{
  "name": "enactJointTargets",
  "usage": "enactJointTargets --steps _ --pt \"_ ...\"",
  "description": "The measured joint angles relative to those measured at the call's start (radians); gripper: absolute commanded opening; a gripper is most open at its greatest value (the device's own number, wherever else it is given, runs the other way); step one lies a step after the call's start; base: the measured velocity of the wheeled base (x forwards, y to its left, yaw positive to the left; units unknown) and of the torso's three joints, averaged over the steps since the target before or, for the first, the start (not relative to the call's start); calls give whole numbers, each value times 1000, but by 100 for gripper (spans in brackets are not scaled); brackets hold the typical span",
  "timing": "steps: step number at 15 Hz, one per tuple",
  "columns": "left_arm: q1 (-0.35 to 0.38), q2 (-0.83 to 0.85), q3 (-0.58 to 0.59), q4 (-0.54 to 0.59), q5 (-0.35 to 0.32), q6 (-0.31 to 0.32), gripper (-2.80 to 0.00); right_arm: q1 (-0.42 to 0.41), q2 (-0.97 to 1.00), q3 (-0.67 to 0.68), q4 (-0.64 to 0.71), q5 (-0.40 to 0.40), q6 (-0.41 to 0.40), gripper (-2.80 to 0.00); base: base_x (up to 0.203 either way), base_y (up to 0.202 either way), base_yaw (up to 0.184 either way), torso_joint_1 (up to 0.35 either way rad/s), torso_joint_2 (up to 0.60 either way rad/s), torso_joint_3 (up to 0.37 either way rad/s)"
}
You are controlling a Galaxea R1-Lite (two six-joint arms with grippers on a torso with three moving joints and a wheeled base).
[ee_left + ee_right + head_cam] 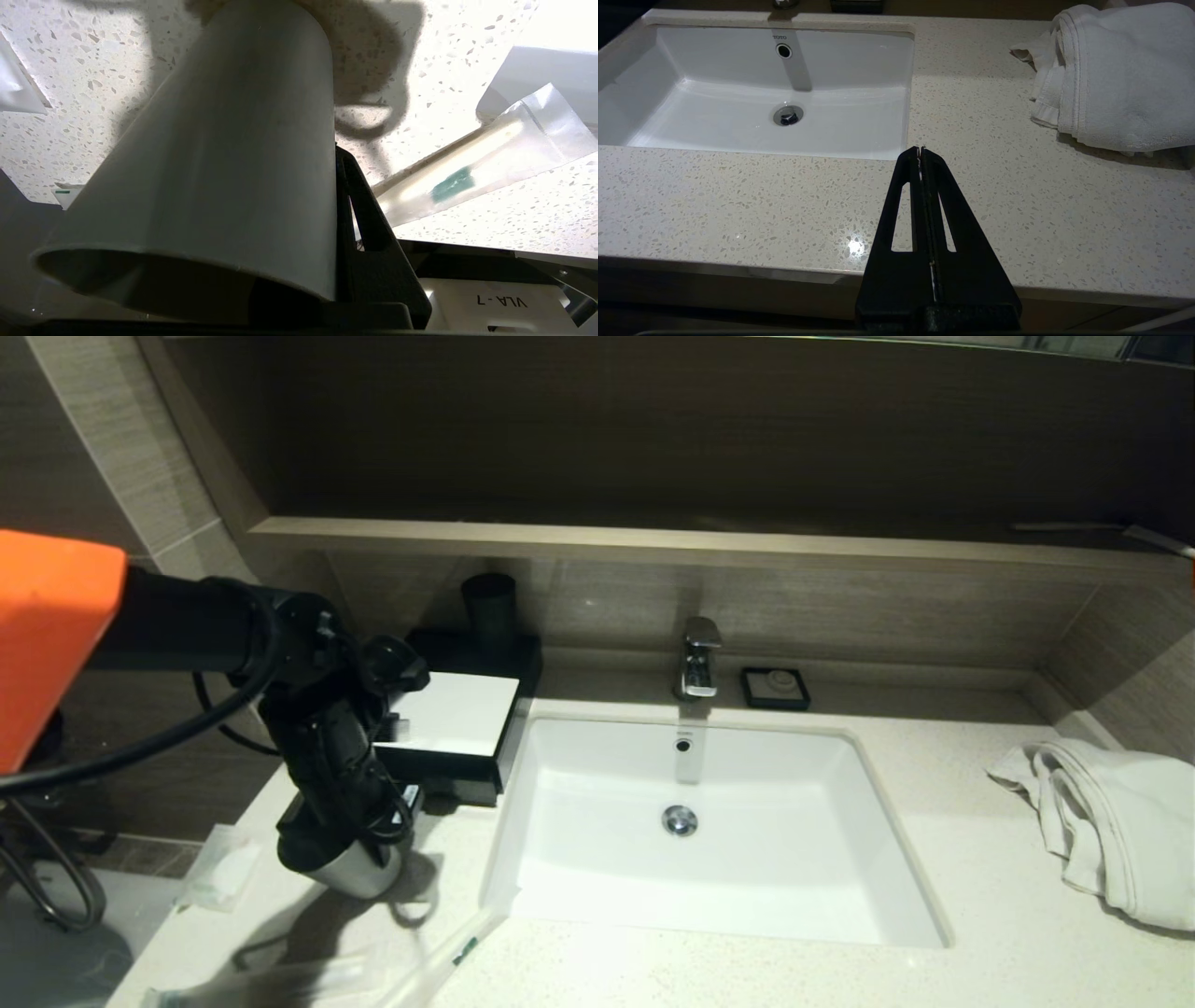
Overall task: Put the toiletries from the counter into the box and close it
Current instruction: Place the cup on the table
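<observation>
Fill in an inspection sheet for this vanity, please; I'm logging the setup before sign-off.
Surface: speckled counter with inset white basin, dry as far as seen.
Job's things: box behind the left arm, drawer state hidden; long sachets at the front edge; square packet at the left edge.
Clutter: white towel, black soap dish, dark cup behind the box.
Hands: left hand shut on grey cup above the counter; right hand shut, empty, parked at the counter's front.
Cables: black cable looping off the left arm.
Surroundings: faucet, wooden shelf.
</observation>
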Motion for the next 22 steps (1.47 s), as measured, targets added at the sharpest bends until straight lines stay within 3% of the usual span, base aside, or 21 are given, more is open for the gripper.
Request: enactJointTargets --steps 1,2,13,20,21,22 --pt "-3 2 -5 1 2 0 -280 0 0 0 0 0 0 -280 0 0 0 0 0 0" --pt "-6 3 -11 4 5 5 0 0 0 0 0 0 0 -280 0 0 0 0 0 0" --pt "-15 -26 -37 27 10 45 0 0 0 0 0 -1 0 -280 0 0 0 0 0 0" --pt "-44 -220 -63 36 11 43 0 0 0 0 0 -1 0 -280 0 0 0 0 0 0" --pt "-47 -264 -59 35 9 43 -280 0 0 0 0 -1 0 -280 0 0 0 0 0 0" --pt "-50 -311 -46 34 6 43 -280 0 0 0 0 -1 0 -280 0 0 0 0 0 0"
